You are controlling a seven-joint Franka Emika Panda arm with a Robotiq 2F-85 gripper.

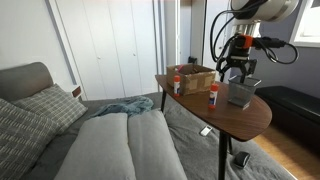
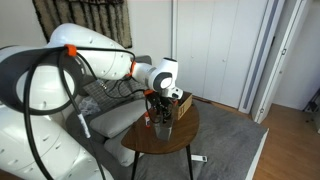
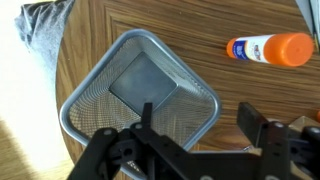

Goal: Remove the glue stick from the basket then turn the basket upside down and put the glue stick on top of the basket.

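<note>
Wrist view. The glue stick (image 3: 268,49), upper right of frame, is already out on the tabletop (image 3: 200,30). The basket (image 3: 140,85), centre, sits empty and mouth-up beneath the spread pincer (image 3: 197,125). Inversion and placing on top remain.

In the wrist view, the basket (image 3: 145,82) gapes at centre, partly hidden by the gripper. Bare table (image 3: 250,88) lies to its right, and the glue stick (image 3: 268,49) blocks the upper right.
</note>
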